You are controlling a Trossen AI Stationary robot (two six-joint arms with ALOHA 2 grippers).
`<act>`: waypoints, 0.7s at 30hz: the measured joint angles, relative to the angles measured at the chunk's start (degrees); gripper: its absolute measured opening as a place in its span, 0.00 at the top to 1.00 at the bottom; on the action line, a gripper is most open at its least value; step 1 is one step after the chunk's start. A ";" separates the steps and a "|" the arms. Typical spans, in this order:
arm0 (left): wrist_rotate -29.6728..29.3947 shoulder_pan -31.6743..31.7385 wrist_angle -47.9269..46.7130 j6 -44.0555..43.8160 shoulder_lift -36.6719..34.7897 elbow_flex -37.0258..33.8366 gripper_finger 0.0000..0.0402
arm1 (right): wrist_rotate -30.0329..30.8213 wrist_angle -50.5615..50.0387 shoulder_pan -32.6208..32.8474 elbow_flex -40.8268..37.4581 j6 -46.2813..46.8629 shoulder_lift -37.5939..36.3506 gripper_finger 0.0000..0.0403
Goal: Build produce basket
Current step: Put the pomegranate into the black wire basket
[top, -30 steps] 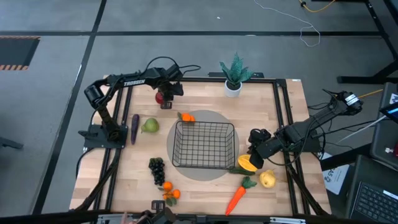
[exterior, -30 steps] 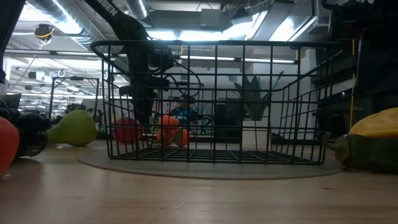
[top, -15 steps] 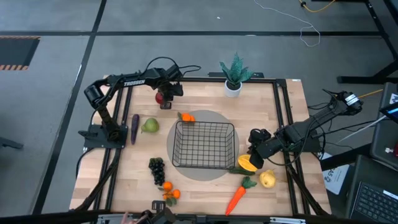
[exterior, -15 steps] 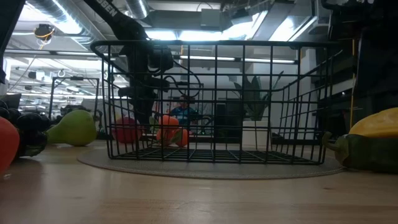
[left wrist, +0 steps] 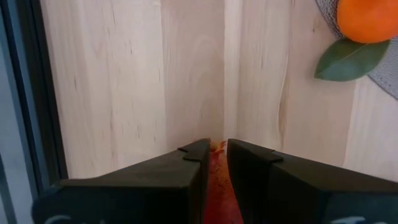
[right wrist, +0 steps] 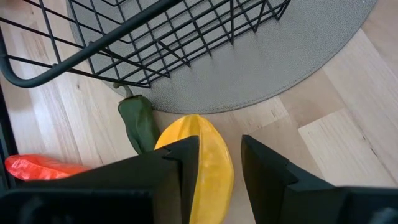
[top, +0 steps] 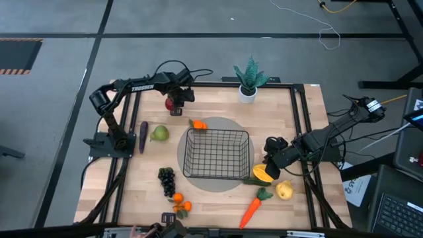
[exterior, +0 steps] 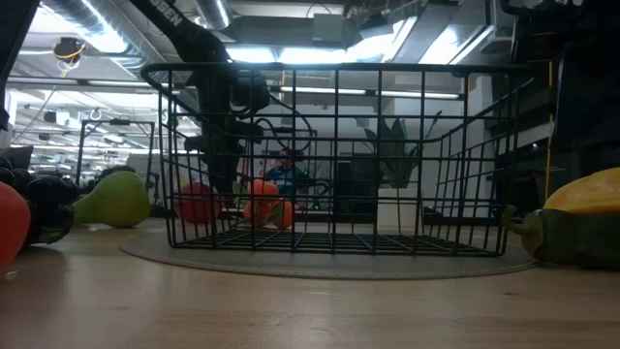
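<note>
The black wire basket (top: 217,153) stands on a round grey mat (top: 218,188) mid-table. My left gripper (top: 175,103) is at the far left, part open above the red apple (top: 170,102), which shows as red between the fingers (left wrist: 214,180). Right of the basket, my right gripper (top: 271,160) is part open above the yellow-orange squash (top: 262,174). The stem of the green pepper beside the squash points toward the basket (right wrist: 155,37). In the low view the apple (exterior: 199,204) shows behind the basket's mesh and the squash (exterior: 586,194) lies at the right. My left gripper hovers over the red apple (left wrist: 216,168) with its two fingers, which slant steeply down toward it from above. The fingers hide part of the apple. In the low view the apple is down at table height. My right gripper has its two fingers above the squash's yellow body (right wrist: 208,155), slanting down from the table's right side. The fingers are in the air above the squash. One finger (right wrist: 180,158) overlaps the squash's side, and the squash lies low at the mat's edge.
A green pear (top: 158,134) and a dark purple vegetable (top: 143,135) lie left of the basket, with an orange (top: 197,123) at its far corner. Black grapes (top: 166,178), oranges (top: 180,203), a carrot (top: 251,211) and a yellow pear (top: 284,190) lie near. A potted plant (top: 249,79) stands far.
</note>
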 joint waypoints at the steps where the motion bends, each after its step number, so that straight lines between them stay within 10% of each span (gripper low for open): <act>1: 0.00 0.00 0.03 -0.81 0.00 0.00 0.89 | 0.00 0.00 0.00 0.00 0.00 0.00 0.73; 21: -1.14 0.11 0.71 -0.87 5.19 -0.09 0.89 | -0.05 0.04 0.07 0.00 0.02 0.00 0.73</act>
